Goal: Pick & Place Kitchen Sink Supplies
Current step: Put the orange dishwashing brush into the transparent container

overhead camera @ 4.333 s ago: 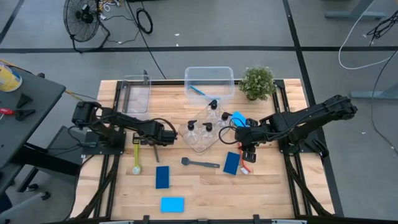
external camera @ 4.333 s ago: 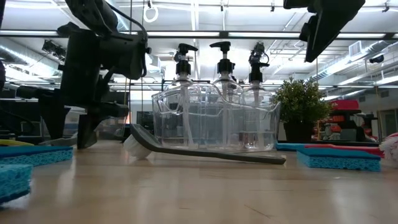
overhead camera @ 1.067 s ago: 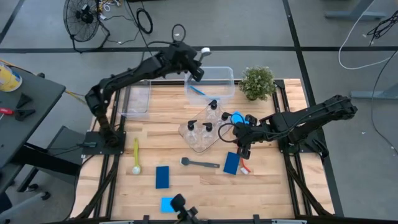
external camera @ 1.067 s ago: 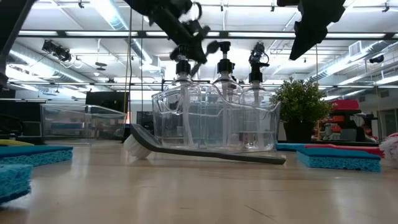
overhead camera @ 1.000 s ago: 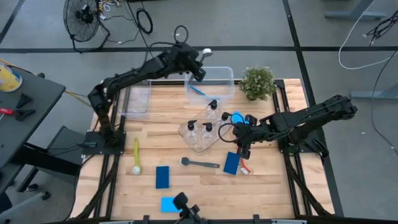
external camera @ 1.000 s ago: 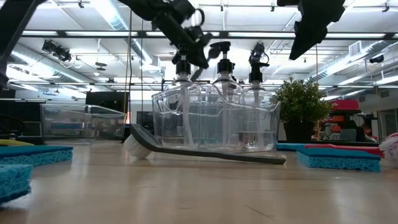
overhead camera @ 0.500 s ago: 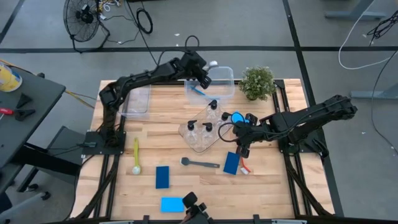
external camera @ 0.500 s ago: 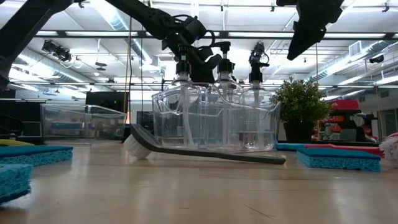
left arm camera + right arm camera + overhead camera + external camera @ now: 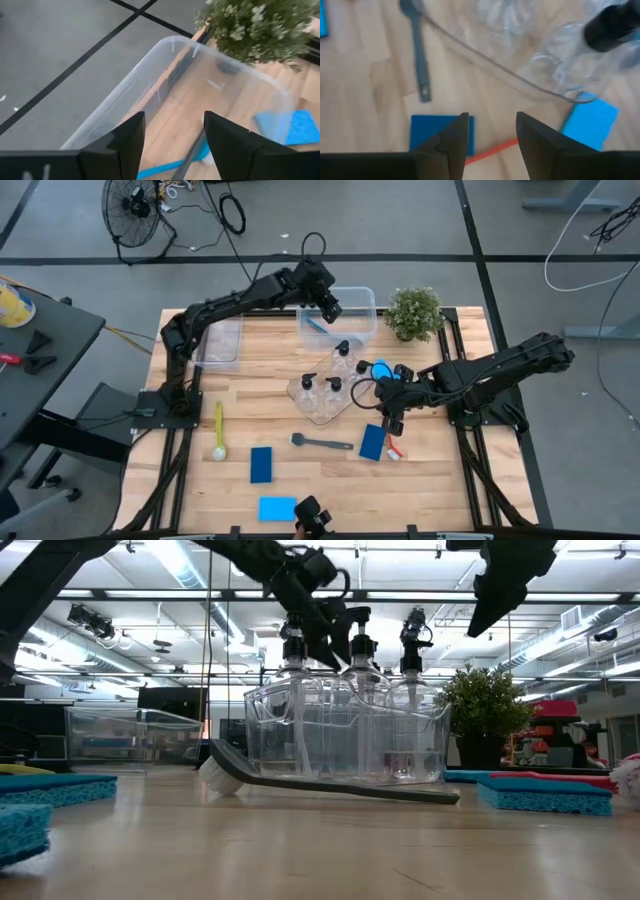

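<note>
Brushes: a blue brush (image 9: 316, 325) and a darker one beside it, lying inside the rear bin (image 9: 337, 291) near the potted plant (image 9: 413, 312). Elsewhere on the table: grey brush (image 9: 322, 443), yellow-green brush (image 9: 219, 430), red brush (image 9: 393, 448), and sponges, all outside any bin. Pump bottles (image 9: 307, 385) standing in the clear tray (image 9: 322, 416) at the middle.

Left gripper (image 9: 328, 305) poised over the rear bin's left half, fingers spread and holding nothing; seen past those fingers, only bin wall and brush handles below. Right gripper (image 9: 390, 420) parked over the dark-blue sponge (image 9: 373, 442) and the red brush, fingers likewise apart and empty.

Step in hand, by the look of it: clearing the bin after a drop. To do it well, lift straight up before swinging away, so no finger clips the rim and drags the light bin. Next, approach a slim brush with the fingers across the handle, near its middle, and press low to the wood — thin handles roll and tip easily. Keep the left arm's path clear of the tall pump tops.
</note>
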Available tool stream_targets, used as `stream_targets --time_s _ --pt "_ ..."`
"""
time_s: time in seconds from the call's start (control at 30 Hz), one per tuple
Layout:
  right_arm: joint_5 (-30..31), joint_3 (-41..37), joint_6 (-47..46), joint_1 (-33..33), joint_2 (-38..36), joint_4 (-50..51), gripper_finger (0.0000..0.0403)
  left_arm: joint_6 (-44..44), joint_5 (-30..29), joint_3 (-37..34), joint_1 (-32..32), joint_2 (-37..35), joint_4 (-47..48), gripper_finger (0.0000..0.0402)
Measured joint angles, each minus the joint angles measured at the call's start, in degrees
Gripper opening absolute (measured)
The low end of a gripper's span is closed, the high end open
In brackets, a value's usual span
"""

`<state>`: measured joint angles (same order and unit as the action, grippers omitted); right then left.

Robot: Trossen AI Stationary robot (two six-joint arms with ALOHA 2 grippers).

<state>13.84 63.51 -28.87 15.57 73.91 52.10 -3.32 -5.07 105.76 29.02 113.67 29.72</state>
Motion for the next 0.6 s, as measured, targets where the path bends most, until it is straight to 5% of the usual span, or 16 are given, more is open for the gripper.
stream_targets --time_s 0.43,0.6 --pt "-5.9 0.0 2.0 0.0 0.0 3.8 0.0165 1.6 -2.4 27.7 -4.0 0.0 22.6 0.0211" --pt "-5.9 0.0 -1.2 0.0 0.0 5.7 0.0165 1.6 -2.7 27.6 -7.3 -3.3 24.9 0.0211"
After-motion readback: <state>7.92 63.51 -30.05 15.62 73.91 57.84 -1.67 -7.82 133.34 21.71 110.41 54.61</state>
